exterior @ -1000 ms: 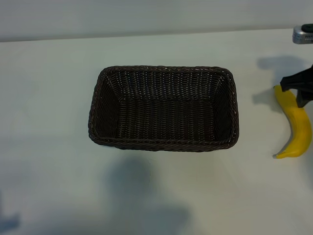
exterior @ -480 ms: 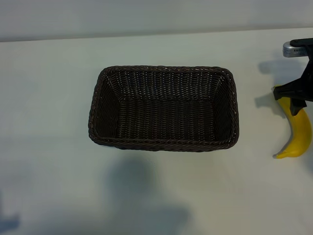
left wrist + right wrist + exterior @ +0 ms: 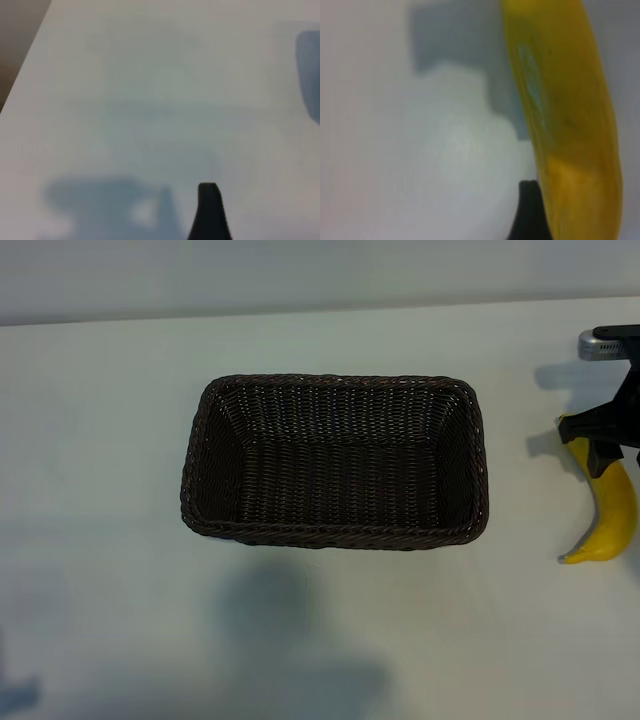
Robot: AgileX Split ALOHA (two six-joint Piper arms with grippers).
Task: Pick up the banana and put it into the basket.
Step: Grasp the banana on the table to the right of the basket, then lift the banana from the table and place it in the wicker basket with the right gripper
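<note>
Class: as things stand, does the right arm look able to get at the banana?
Probably yes. The right tool hangs open directly over the banana's upper end on the table, with nothing between them; the basket sits well aside.

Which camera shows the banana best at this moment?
The exterior view: the banana shows nearly whole, right of the basket, under the right gripper. The right wrist view shows only part, close up; the left wrist view shows none.

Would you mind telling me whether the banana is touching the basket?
Apart. The exterior view shows bare table between the banana and the basket's right rim.
</note>
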